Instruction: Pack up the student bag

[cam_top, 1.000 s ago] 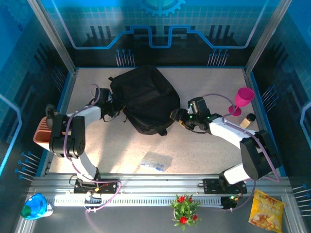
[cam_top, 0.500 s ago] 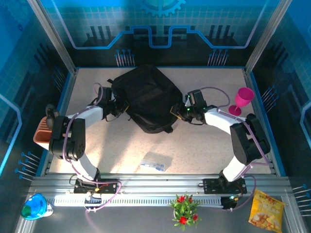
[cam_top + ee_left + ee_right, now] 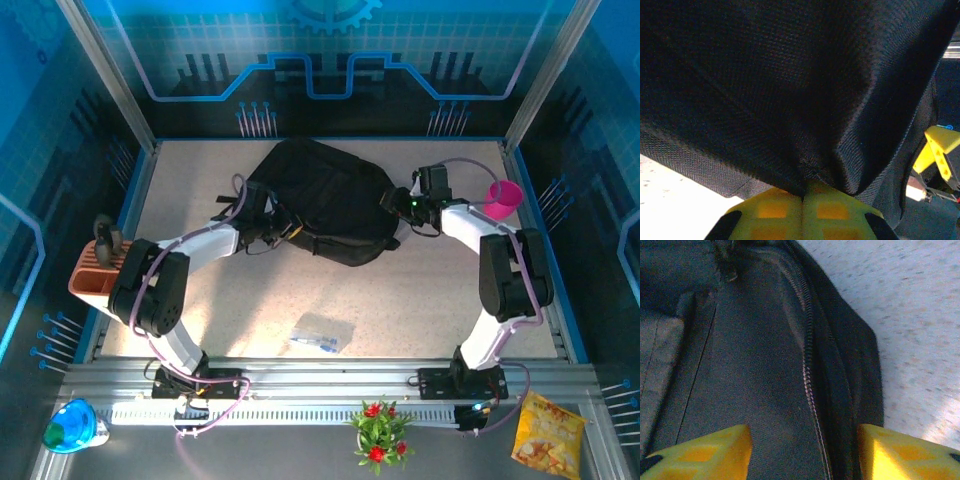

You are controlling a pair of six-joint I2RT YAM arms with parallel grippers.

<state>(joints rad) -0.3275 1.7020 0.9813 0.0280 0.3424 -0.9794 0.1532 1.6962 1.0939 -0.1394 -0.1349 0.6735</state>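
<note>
top external | student bag [image 3: 325, 200] | long axis far-left to near-right

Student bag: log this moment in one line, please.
student bag: on table | left hand: shut on bag fabric | right hand: open, astride zip

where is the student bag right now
In the top view the student bag lies far-centre on the table, between the left gripper, shut on its left edge, and the open right gripper at its right edge.
</note>
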